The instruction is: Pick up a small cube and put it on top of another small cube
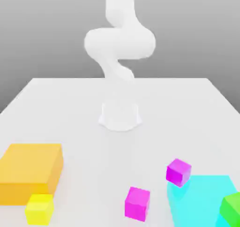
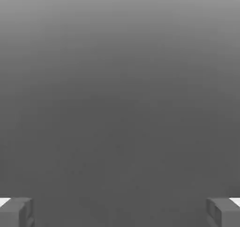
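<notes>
Two small magenta cubes lie apart: one on the cyan block toward the exterior view's right, the other [image 1: 137, 203] on the white table nearer the front edge. A small yellow cube [image 1: 40, 208] sits at the front on the exterior view's left, and a small green cube [image 1: 231, 208] rests on the cyan block at the far right. In the hand view my gripper [image 2: 120, 212] stands open, its two grey fingertips [image 2: 16, 212] far apart with nothing between them, facing plain grey background. The white arm [image 1: 119, 43] rises from its base [image 1: 120, 116] at the table's middle.
A large orange block [image 1: 30, 170] stands at the front on the exterior view's left, just behind the yellow cube. A large cyan block [image 1: 201, 202] lies at the front right, beside one magenta cube.
</notes>
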